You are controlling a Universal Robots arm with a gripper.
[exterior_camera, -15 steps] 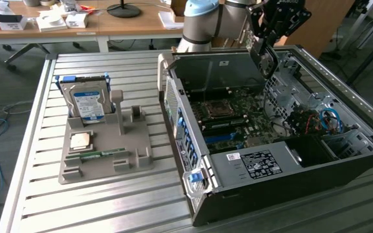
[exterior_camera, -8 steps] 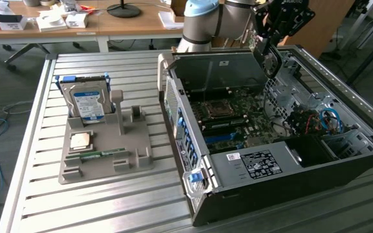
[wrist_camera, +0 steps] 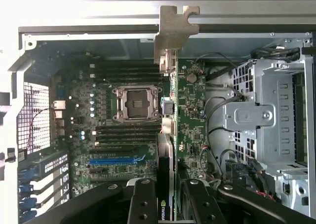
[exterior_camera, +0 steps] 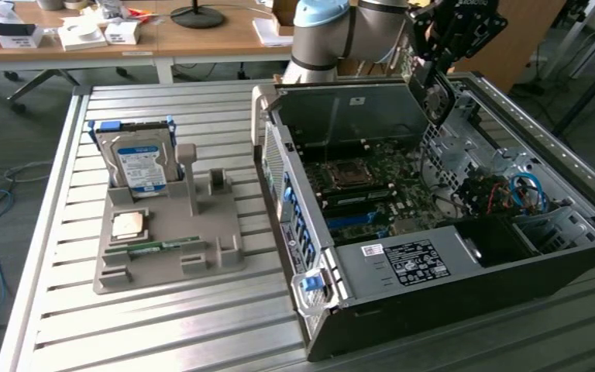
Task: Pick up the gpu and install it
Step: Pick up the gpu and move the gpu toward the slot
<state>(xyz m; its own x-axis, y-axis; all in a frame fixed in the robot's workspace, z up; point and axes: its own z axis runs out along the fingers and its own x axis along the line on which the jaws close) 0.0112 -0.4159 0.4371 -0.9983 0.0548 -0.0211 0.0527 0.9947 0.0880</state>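
Two black fingers (wrist_camera: 143, 204) of the gripper (wrist_camera: 168, 197) are clamped on the gpu (wrist_camera: 167, 150), a thin dark card with a pale metal end bracket. It is held on edge over the green motherboard (wrist_camera: 197, 115) inside the open black and grey computer case (exterior_camera: 401, 267). The case stands by the edge of the slatted metal table (exterior_camera: 173, 325) at the exterior view's right. A grey plastic holder (exterior_camera: 163, 256) carrying a silver blue-labelled hard drive (exterior_camera: 140, 167) sits nearer the opposite edge.

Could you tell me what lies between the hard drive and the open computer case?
In the exterior view, two grey holder posts stand beside the hard drive, then bare table slats reach the case.
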